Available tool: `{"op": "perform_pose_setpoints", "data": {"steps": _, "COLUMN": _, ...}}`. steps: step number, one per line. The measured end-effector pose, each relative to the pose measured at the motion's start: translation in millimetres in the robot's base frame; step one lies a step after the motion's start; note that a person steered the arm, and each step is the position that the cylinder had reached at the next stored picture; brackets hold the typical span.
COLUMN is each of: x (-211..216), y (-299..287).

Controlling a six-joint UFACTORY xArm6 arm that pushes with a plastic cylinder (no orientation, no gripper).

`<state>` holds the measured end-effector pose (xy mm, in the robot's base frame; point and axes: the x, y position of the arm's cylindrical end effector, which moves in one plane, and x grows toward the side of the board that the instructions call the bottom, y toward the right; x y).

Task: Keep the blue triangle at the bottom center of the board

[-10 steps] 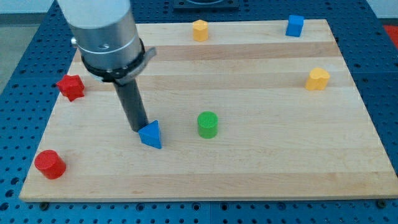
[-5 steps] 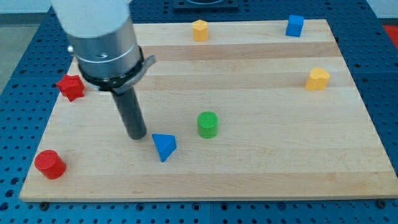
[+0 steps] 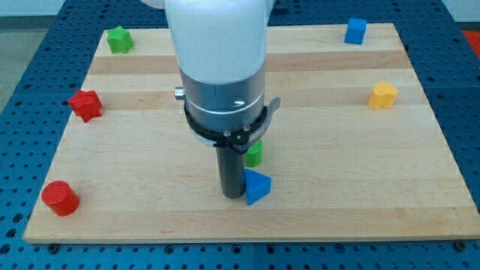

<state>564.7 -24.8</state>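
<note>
Camera view, near edge first: blue triangle block (image 3: 256,186) sits at bottom centre of the wooden board (image 3: 352,195); task looks met. My tip (image 3: 232,195), a plain rod without jaws, touches its left side. Green cylinder (image 3: 254,154) just behind.

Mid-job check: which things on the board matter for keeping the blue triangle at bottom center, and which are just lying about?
Belongs to the job:
- blue triangle, near the board's bottom center
- my tip, at the triangle's left side

Just lying about:
- green cylinder, partly hidden behind the rod
- green block
- red star-like block
- red cylinder
- blue cube
- orange block
</note>
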Motion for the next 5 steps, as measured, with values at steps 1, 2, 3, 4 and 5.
{"op": "perform_pose_setpoints", "data": {"steps": 1, "x": -8.5, "y": -3.0}}
{"op": "perform_pose_setpoints", "data": {"steps": 2, "x": -40.3, "y": -2.5}}
{"op": "perform_pose_setpoints", "data": {"steps": 3, "x": -48.5, "y": 17.0}}
{"op": "perform_pose_setpoints", "data": {"steps": 4, "x": -35.5, "y": 45.6}}
{"op": "perform_pose_setpoints", "data": {"steps": 5, "x": -8.0, "y": 47.0}}
